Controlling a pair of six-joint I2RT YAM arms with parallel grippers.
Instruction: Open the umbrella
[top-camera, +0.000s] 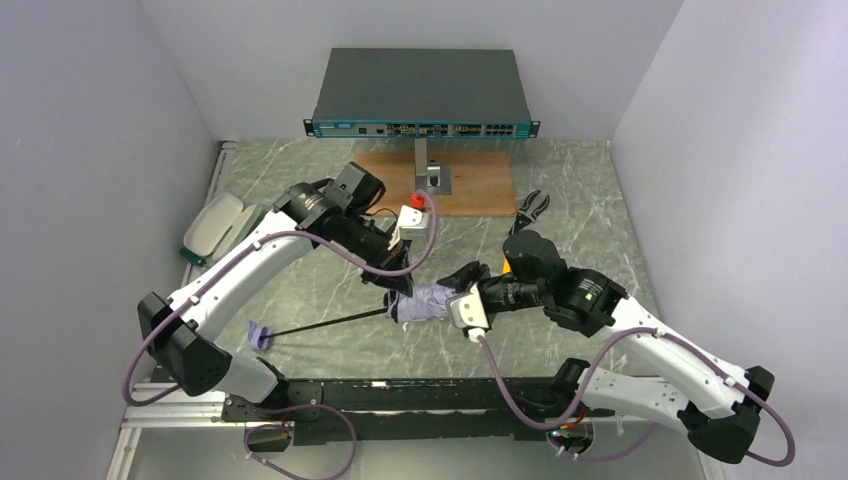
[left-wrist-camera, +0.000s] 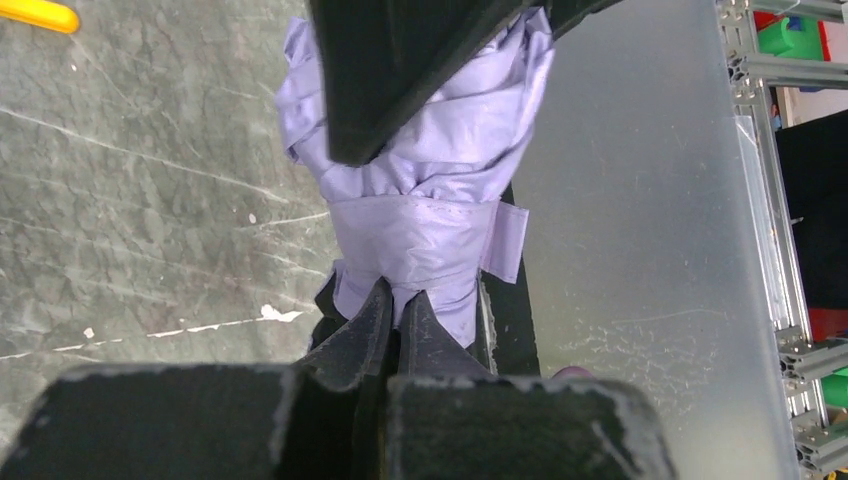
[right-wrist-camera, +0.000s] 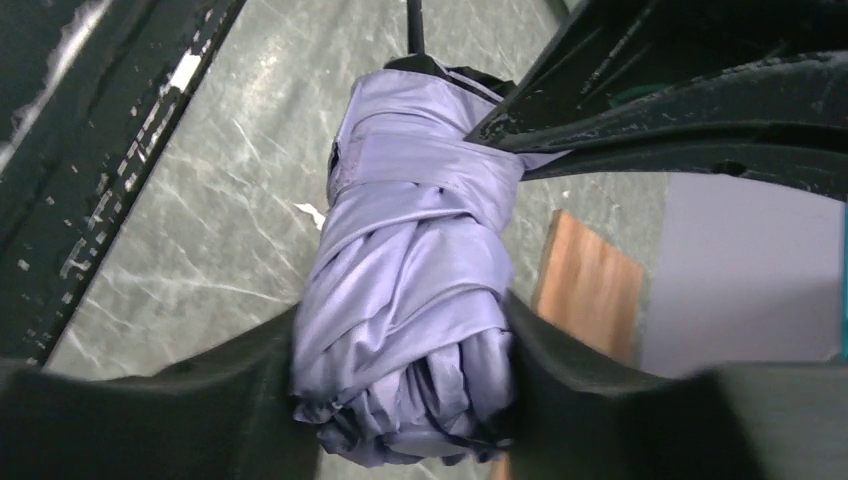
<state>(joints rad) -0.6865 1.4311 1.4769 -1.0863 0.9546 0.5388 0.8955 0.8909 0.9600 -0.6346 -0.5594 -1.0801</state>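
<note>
Umbrella (top-camera: 430, 303), folded, was held up on its side, well above the middle of the grey-green marbled counter (top-camera: 570, 200). Its long axis ran almost left to right. The bundled canopy sat at the centre, and a thin dark shaft (top-camera: 330, 322) reached out to the left, angling slightly toward the arm bases. It ended in a small lavender handle (top-camera: 258, 335).

Both hands met at the canopy end, well apart from the handle. The left hand (left-wrist-camera: 397, 310) came in from the far left side, and its fingers were pressed together. They appeared to pinch a thin fold at the edge of the wrap strap (left-wrist-camera: 415, 235), the flat stitched band circling the bundle on its shaft side.

The right hand (right-wrist-camera: 400, 320) came from the right, along the long axis, and straddled the free tip end. Its two fingers stood on opposite sides of the fabric and touched it. How firm that hold was could not be told.

The canopy was pale lavender cloth, smooth with a slight sheen, and gathered into soft crumpled pleats. A little black lining showed at the tip end. The bundle looked squashy, likely to give under pressure rather than resist, and the slick fabric could slip. The strap was snug, with a short square tab sticking out to one side.

The strap was probably the thing to free first, and it lay under the left hand, with the right placed to steady the bundle.

At the left edge of the counter rested a pale oval case (top-camera: 215, 225).
</note>
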